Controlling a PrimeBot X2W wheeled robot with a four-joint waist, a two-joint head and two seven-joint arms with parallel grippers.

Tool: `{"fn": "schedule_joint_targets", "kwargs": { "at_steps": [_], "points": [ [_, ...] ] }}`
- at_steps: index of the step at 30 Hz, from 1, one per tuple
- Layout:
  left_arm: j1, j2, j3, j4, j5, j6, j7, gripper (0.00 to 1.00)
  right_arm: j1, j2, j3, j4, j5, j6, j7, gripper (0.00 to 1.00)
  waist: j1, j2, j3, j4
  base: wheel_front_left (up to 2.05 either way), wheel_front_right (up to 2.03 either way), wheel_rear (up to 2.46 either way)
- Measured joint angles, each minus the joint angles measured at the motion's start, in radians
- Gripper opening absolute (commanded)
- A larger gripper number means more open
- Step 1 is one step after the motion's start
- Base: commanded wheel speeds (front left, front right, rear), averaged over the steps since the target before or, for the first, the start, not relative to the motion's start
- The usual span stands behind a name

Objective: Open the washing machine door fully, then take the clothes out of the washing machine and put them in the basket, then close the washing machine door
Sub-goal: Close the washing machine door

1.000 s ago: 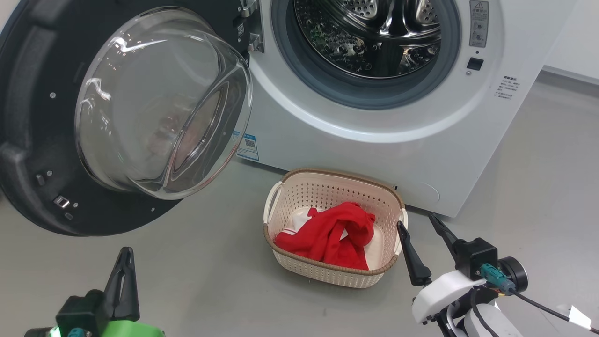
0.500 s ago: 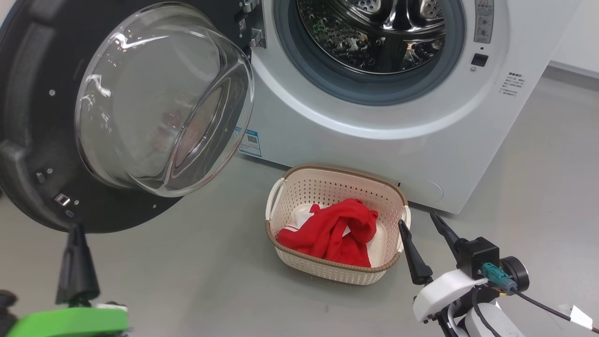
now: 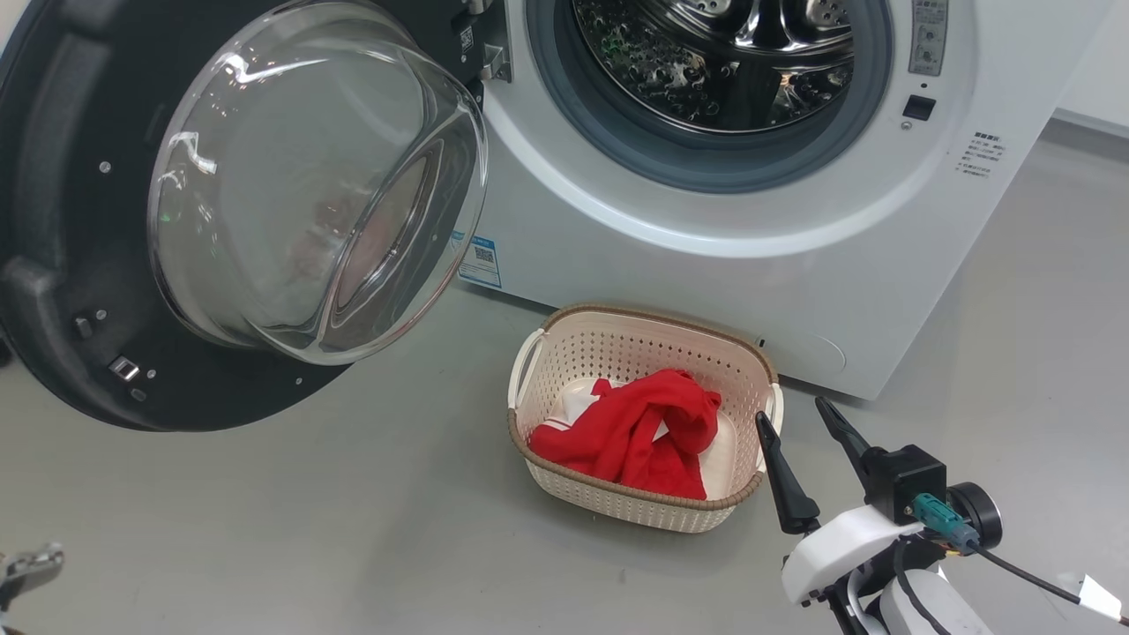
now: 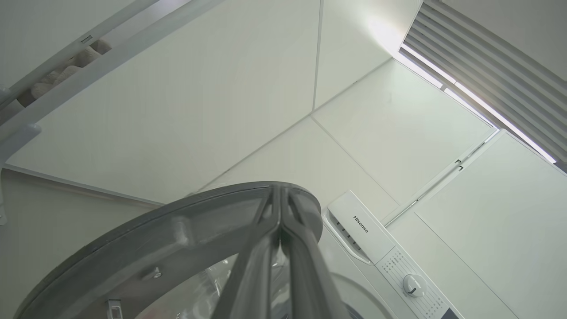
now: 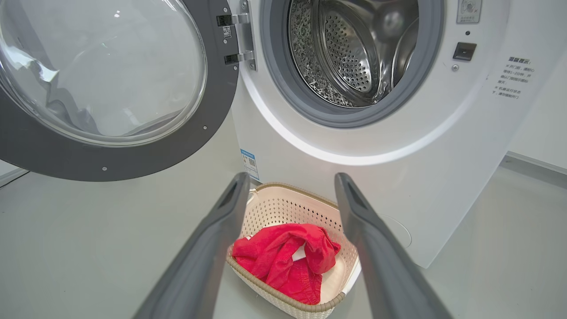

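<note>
Clothes [image 3: 631, 432] heaped in basket [image 3: 617, 510] (door [image 3: 53, 220] swung wide), right gripper [image 3: 790, 409] parted, left gripper [image 4: 281, 190] pinched together

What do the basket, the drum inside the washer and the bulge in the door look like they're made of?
Basket: moulded cream plastic, matte, judging by its even punched holes; the brown rim looks like imitation weave. Drum: likely stainless steel, mirror-bright with perforations. Door bowl: clear and glossy with sharp highlights, glass or hard plastic.
</note>
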Motion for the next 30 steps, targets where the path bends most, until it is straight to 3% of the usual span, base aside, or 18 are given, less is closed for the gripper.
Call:
{"fn": "schedule_joint_targets", "kwargs": {
  "at_steps": [7,11,19,30],
  "points": [
    [-0.062,0.104,0.090,0.051,-0.101,0.029,0.090,0.00,-0.002,0.000,-0.005,-0.004,0.000,0.000,0.000,1.00,0.0000,0.0000,0.004,0.002,0.00,0.00,0.00],
    [-0.098,0.119,0.126,0.119,-0.193,0.053,0.136,0.00,-0.003,0.000,-0.006,-0.005,0.000,0.000,0.000,1.00,0.0000,0.0000,0.008,0.000,0.00,0.00,0.00],
    [-0.174,0.199,0.221,0.329,-0.309,0.136,0.220,0.00,-0.012,0.001,0.004,-0.007,-0.002,0.001,0.000,1.00,0.0000,0.0000,0.029,-0.019,0.00,0.00,0.00],
    [-0.274,0.290,0.247,0.527,-0.374,0.160,0.316,0.00,-0.050,-0.010,0.007,-0.007,-0.015,0.008,0.000,1.00,0.0000,0.0000,0.075,-0.060,0.00,0.00,0.00]
  ]
}}
